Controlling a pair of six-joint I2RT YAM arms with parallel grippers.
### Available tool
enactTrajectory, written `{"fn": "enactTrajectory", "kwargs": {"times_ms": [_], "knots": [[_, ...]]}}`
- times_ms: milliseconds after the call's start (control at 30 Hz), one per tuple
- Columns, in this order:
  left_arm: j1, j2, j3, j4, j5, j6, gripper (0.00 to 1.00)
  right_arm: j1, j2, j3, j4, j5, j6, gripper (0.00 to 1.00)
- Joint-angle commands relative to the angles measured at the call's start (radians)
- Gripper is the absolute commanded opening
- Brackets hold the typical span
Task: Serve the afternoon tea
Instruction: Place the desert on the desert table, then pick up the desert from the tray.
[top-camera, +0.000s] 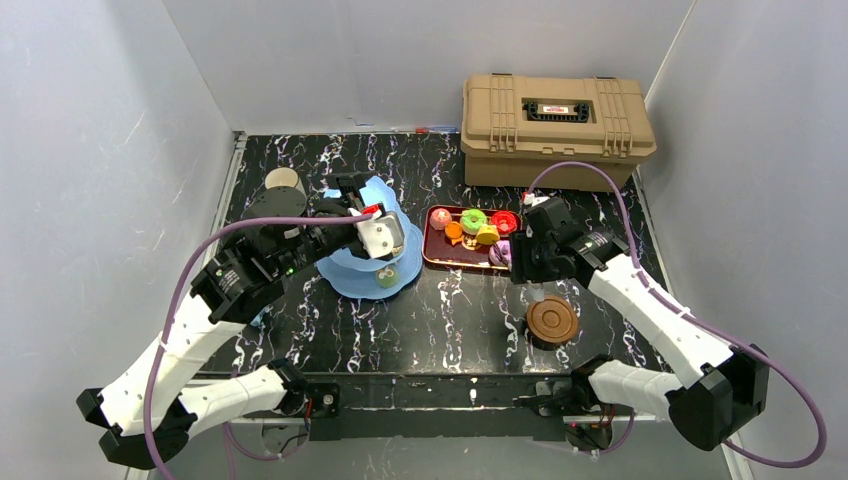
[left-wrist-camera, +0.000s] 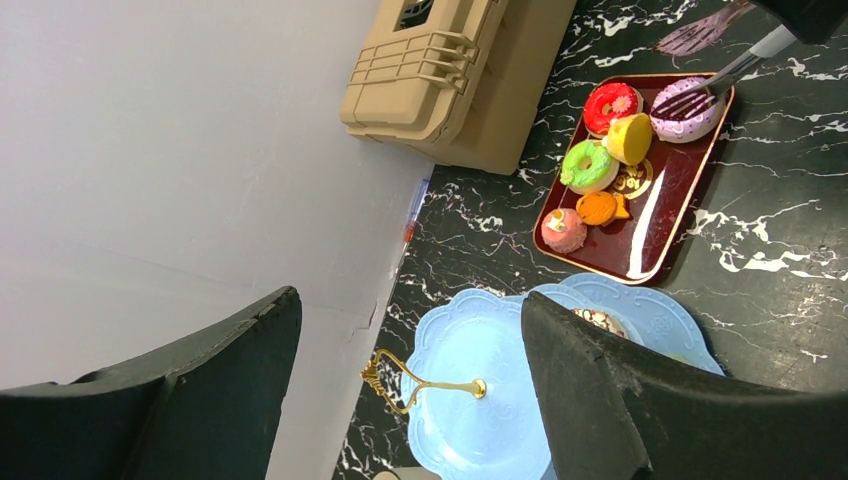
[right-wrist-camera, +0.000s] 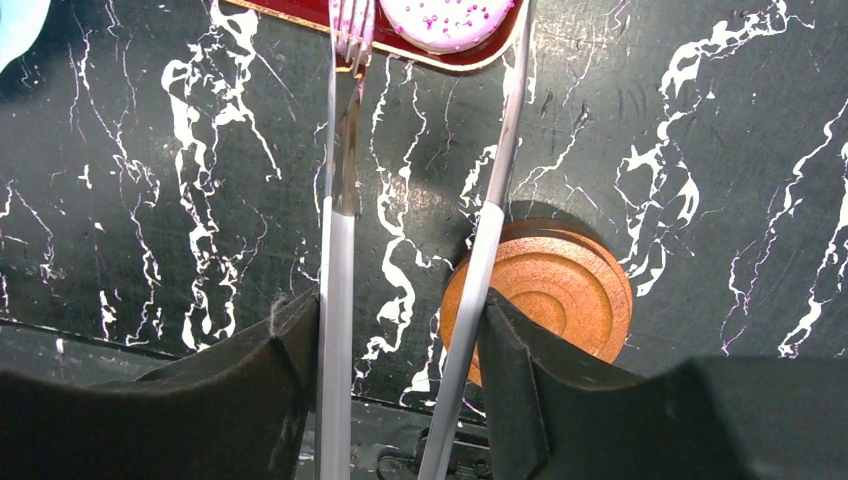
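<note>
The light blue three-tier stand (top-camera: 352, 272) stands left of centre, and its top tier (left-wrist-camera: 490, 400) with a gold handle shows in the left wrist view. My left gripper (top-camera: 362, 212) hovers over it, open and empty, one finger (left-wrist-camera: 640, 400) above the tiers. A green toy (top-camera: 386, 279) sits on the bottom tier. Toy donuts and cakes (left-wrist-camera: 588, 165) lie on the dark red tray (top-camera: 434, 255). My right gripper (top-camera: 526, 262), part open, holds metal tongs (right-wrist-camera: 336, 250), whose tips straddle a purple sprinkled cake (left-wrist-camera: 690, 118). A brown saucer (top-camera: 552, 320) lies below it. A silvery-beige cup (top-camera: 285, 182) stands far left.
A tan plastic case (top-camera: 556, 128) stands at the back right behind the tray. White walls close in the left, back and right sides. The black marble table (top-camera: 440, 320) ends at a metal rail near the arm bases.
</note>
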Motion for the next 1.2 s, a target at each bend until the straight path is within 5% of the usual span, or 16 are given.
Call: {"fn": "enactTrajectory", "kwargs": {"times_ms": [0, 1167], "knots": [[0.004, -0.018, 0.041, -0.004, 0.016, -0.017, 0.79, -0.019, 0.008, -0.001, 0.009, -0.01, -0.005, 0.6], [0.003, -0.011, 0.052, -0.001, 0.022, -0.026, 0.79, -0.103, 0.145, -0.034, 0.136, -0.121, -0.083, 0.58]]}}
